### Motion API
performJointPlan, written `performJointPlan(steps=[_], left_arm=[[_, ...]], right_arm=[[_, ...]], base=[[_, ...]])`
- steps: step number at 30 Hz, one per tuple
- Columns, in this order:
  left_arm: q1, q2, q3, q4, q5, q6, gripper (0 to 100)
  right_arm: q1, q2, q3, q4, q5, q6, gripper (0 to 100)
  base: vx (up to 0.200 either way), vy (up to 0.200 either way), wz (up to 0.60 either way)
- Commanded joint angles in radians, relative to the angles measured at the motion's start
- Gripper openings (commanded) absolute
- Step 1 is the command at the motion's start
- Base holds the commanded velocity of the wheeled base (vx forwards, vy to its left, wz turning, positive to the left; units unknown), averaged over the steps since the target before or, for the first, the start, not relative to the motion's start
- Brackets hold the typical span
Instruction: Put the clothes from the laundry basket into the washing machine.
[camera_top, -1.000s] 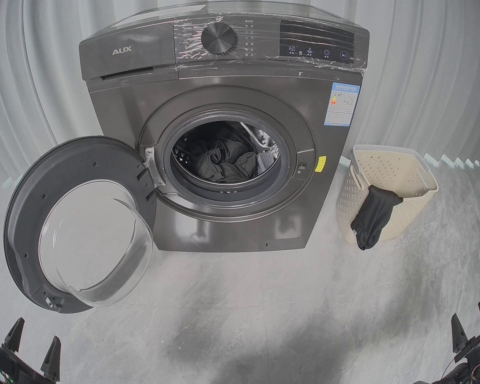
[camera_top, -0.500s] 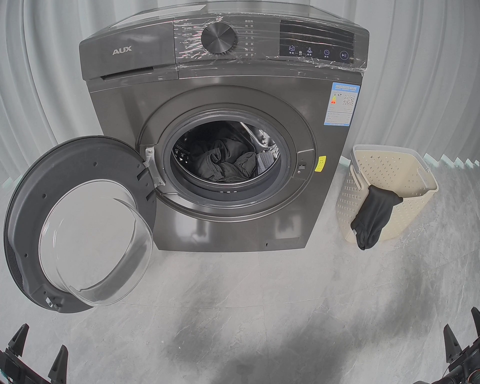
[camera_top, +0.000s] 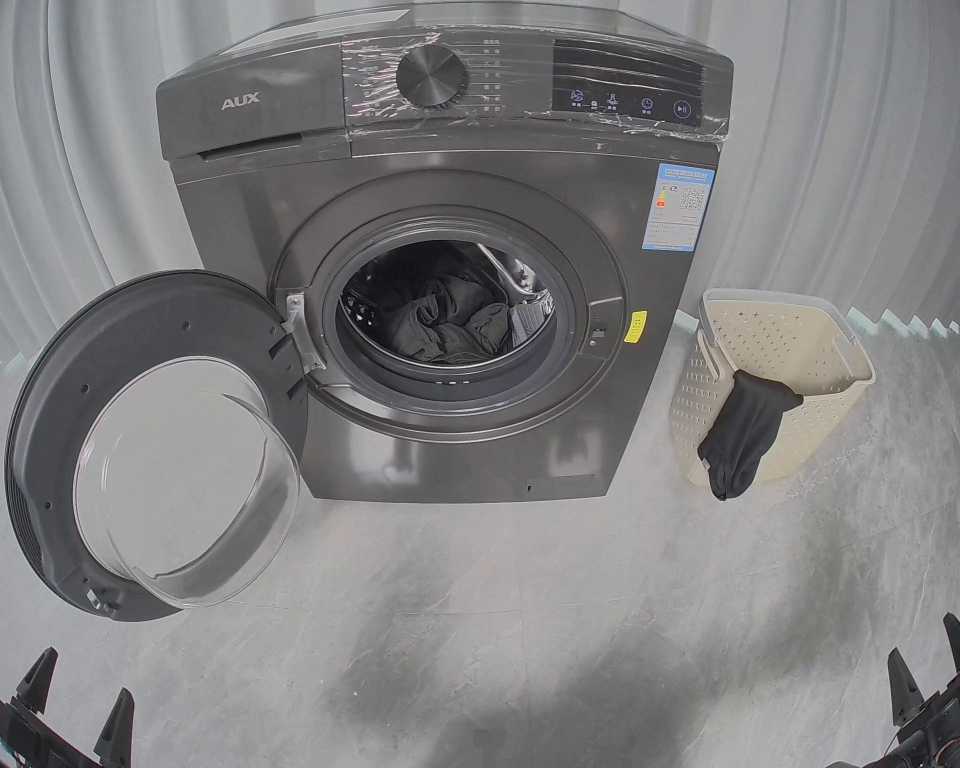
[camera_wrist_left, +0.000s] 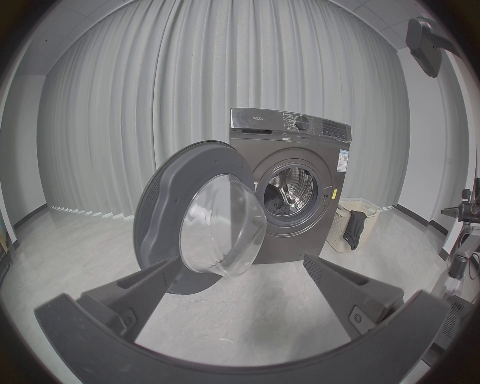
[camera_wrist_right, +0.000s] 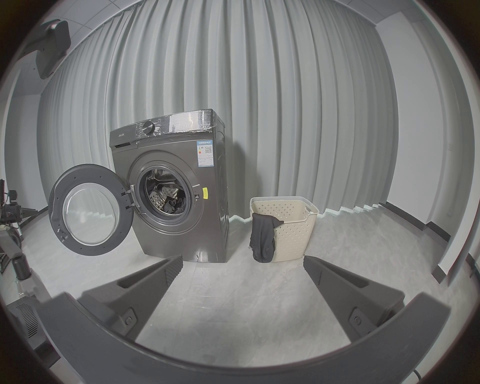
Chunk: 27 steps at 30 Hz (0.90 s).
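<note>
Dark garment (camera_top: 745, 432) hangs over the laundry basket's (camera_top: 800, 330) front rim, just right of the open washing machine (camera_top: 450, 160); more clothes (camera_top: 440, 320) lie in its drum. My left claw (camera_top: 84, 675) and right claw (camera_top: 922, 640), both spread apart and empty, sit lower than a second ago.

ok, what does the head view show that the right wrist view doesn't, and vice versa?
Head view: the left gripper low at the left edge, and the washing machine seen front-on from above.
Right wrist view: the machine's side panel, plus a strip of floor between the machine and the laundry basket, so they stand apart.
Both: door open, dark clothes inside the machine, one dark garment draped over the basket's front rim, right gripper open.
</note>
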<state>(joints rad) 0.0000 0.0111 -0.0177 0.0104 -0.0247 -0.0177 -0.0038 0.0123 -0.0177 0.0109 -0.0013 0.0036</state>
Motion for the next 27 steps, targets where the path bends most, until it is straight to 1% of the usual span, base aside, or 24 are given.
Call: performJointPlan(steps=[1, 6, 10, 15, 27], left_arm=[[0.000, -0.011, 0.016, 0.000, 0.002, -0.004, 100], [0.000, -0.011, 0.016, 0.000, 0.000, 0.001, 100], [0.000, -0.011, 0.016, 0.000, 0.000, -0.005, 100], [0.000, -0.011, 0.015, 0.000, 0.000, -0.002, 100], [0.000, -0.011, 0.016, 0.000, 0.002, -0.007, 100]], right_arm=[[-0.001, -0.011, 0.015, 0.000, 0.000, 0.001, 100], [-0.001, -0.011, 0.015, 0.000, 0.000, -0.001, 100], [-0.001, -0.011, 0.015, 0.000, 0.000, 0.001, 100], [-0.001, -0.011, 0.015, 0.000, 0.000, -0.001, 100], [-0.001, -0.011, 0.015, 0.000, 0.000, -0.001, 100]], base=[[0.000, -0.200, 0.00], [0.000, -0.200, 0.00], [0.000, -0.200, 0.00], [0.000, -0.200, 0.00], [0.000, -0.200, 0.00]])
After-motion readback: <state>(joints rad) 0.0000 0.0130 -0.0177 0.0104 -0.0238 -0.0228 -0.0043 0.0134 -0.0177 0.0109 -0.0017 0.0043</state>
